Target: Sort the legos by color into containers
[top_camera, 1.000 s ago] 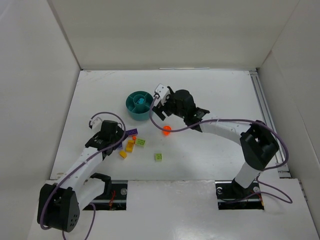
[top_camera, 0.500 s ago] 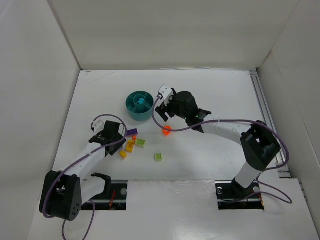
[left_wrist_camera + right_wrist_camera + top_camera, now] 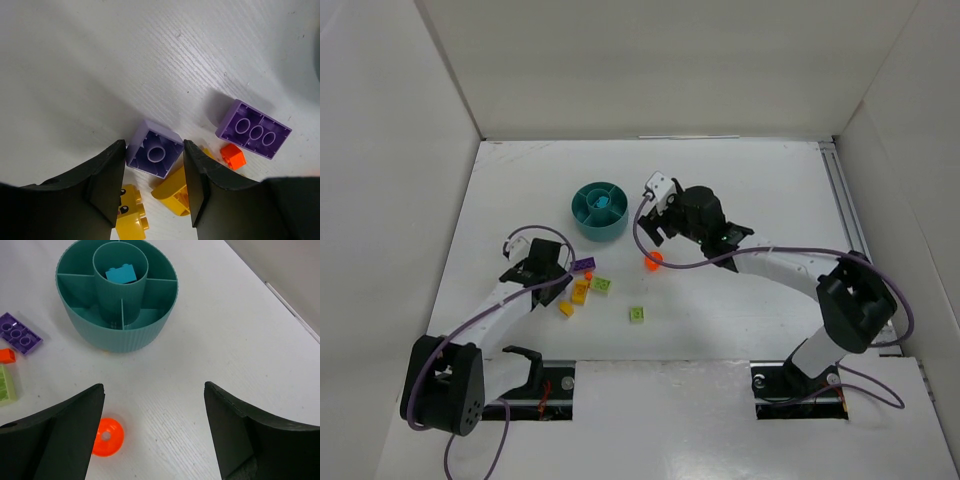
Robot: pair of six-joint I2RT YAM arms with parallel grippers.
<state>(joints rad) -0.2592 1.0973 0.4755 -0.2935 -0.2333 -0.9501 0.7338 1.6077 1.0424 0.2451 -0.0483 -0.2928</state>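
You are pinching the small purple brick in the left gripper, low centre of the left wrist view, askew across its corners, though it should lift clear of the yellow bricks just beside it. Your right gripper is hovering spread wide over the worktop, between the orange-red round piece at lower left and the teal dish at upper left, whose central well is holding a teal brick, probably poised for that round piece.
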